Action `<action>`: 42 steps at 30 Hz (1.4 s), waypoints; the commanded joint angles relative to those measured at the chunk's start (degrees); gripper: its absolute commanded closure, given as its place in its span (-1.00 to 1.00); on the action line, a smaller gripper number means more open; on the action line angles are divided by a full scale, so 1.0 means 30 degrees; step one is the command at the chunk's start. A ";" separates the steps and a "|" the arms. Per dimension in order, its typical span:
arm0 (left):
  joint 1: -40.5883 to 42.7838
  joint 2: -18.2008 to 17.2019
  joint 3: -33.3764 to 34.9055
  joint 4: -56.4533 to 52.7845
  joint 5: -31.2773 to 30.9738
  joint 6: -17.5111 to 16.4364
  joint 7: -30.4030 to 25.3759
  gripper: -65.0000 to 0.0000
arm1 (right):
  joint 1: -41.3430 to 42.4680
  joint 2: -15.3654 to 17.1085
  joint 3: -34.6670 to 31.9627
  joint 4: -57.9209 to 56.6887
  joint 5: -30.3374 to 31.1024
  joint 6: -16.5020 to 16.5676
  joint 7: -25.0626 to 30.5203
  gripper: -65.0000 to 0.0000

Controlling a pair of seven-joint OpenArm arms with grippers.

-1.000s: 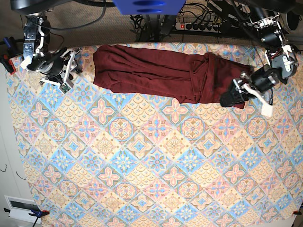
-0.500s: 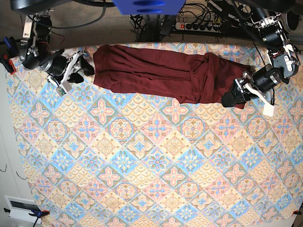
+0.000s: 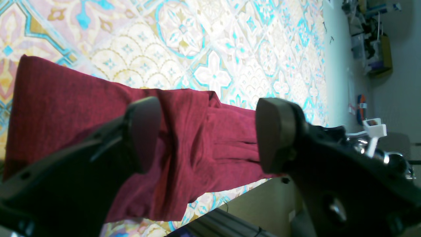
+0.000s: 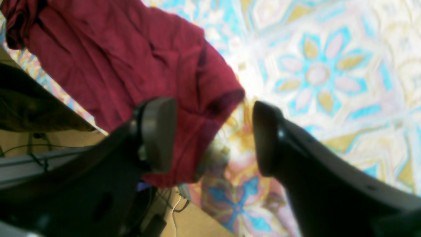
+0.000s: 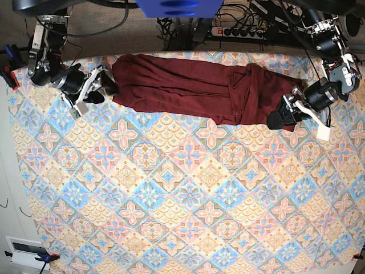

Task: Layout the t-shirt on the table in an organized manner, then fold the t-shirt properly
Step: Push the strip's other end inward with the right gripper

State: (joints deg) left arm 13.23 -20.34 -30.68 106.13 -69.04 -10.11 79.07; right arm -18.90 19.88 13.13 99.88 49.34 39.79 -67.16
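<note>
Both grippers open at opposite ends of the t-shirt, set to take hold.

Base view: the t-shirt (image 5: pixel 194 88) lies bunched along the far edge of the table (image 5: pixel 182 194); the right gripper (image 5: pixel 98 85) is at its left end, the left gripper (image 5: pixel 283 116) at its right.
Left wrist view: jaws spread, empty, straddling the fabric; close on a single layer near the edge.
Right wrist view: jaws apart around the corner; grip it fully before spreading.

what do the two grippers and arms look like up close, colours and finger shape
Both the left gripper and the right gripper have matte black bodies with broad, rounded dark grey pads. From the base view, the arms are black with silver metal joints, white parts and dark cables.
</note>
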 commanded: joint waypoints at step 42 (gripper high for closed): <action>0.0263 -0.0327 -0.0134 0.0273 -0.0388 -0.0044 -0.0261 -0.29 | 0.0423 -0.2714 -0.0346 -0.4032 0.0446 0.0070 -0.1542 -0.34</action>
State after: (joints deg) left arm 14.44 -20.34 -30.68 106.08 -69.04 -10.13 79.07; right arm -16.53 11.46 12.38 87.77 52.95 40.32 -68.16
